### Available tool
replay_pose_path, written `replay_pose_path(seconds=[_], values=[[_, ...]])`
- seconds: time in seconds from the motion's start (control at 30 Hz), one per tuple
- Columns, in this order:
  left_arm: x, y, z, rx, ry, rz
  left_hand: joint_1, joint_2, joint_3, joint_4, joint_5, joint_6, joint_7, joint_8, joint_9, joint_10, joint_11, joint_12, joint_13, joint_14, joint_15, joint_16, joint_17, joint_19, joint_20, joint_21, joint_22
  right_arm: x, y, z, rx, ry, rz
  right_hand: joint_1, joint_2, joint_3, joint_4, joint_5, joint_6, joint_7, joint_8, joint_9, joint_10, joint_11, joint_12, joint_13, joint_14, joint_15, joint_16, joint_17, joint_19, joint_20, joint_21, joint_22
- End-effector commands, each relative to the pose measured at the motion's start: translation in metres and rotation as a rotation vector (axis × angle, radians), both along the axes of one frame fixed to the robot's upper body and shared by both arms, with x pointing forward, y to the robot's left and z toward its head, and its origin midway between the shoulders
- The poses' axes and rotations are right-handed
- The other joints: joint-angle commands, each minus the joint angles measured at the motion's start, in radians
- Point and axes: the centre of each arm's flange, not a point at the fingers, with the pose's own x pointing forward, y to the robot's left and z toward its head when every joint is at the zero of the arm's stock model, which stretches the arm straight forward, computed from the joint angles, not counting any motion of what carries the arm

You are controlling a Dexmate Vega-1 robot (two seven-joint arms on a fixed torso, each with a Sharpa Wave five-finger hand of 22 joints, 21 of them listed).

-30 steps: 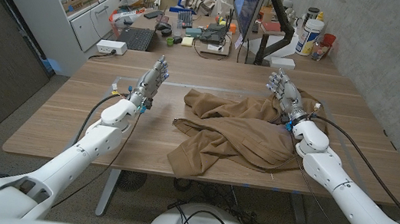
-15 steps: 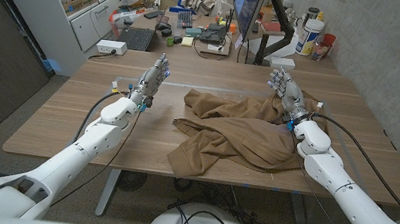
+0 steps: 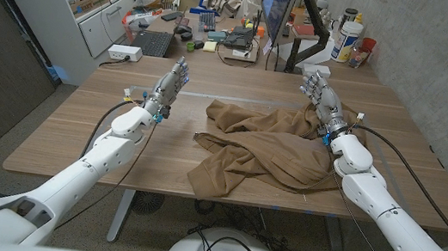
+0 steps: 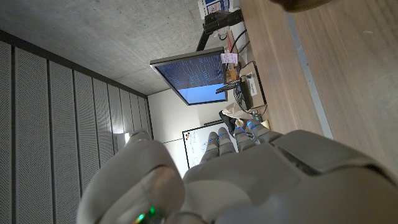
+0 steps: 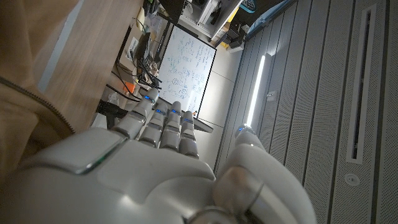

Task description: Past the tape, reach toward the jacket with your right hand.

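Where the jacket [image 3: 269,144] meets its far edge, right hand [image 3: 321,101] empty, fingers straight, above it.

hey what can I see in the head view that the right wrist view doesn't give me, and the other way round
Head view alone: the whole brown jacket spread on the wooden table, the left hand raised left of it, and clear tape near that hand.

Right wrist view alone: a whiteboard with writing, a lit strip light, and the jacket's zipper up close.

Both: the right hand, open with fingers together, at the jacket's far right edge.
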Motion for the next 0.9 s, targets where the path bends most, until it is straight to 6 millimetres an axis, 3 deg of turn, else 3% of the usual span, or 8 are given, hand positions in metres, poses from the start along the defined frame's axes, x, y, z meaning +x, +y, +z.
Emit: replay_pose_path(seconds=[0.03,0.9], values=[[-0.004,0.002,0.009,0.011,-0.023,-0.002,0.003,0.011,-0.007,0.004,0.005,-0.004,-0.006,-0.001,0.006,0.000,-0.007,0.000,0.003,-0.007,-0.003,0.001,0.003,-0.010,-0.028,-0.007,0.004,-0.012,0.003,0.007,-0.040,-0.055,-0.003,0.002,-0.001,0.001,-0.002,0.004,0.008,-0.003,0.004,0.003,0.008,0.001,0.000,0.005,0.008,0.000,0.003,0.002,0.008,-0.001,-0.001,0.003],[-0.007,0.008,0.009,0.014,0.009,0.004,0.004,0.018,-0.012,0.004,0.005,0.000,-0.008,-0.002,0.006,0.003,-0.008,0.000,0.004,-0.007,-0.004,0.002,0.003,-0.028,-0.022,-0.022,0.005,-0.021,0.006,0.039,-0.128,-0.189,0.031,-0.005,0.000,-0.004,-0.001,0.005,0.019,-0.013,0.006,0.004,0.023,-0.006,0.002,0.006,0.026,-0.012,0.006,0.003,0.031,-0.004,-0.002,0.003]])
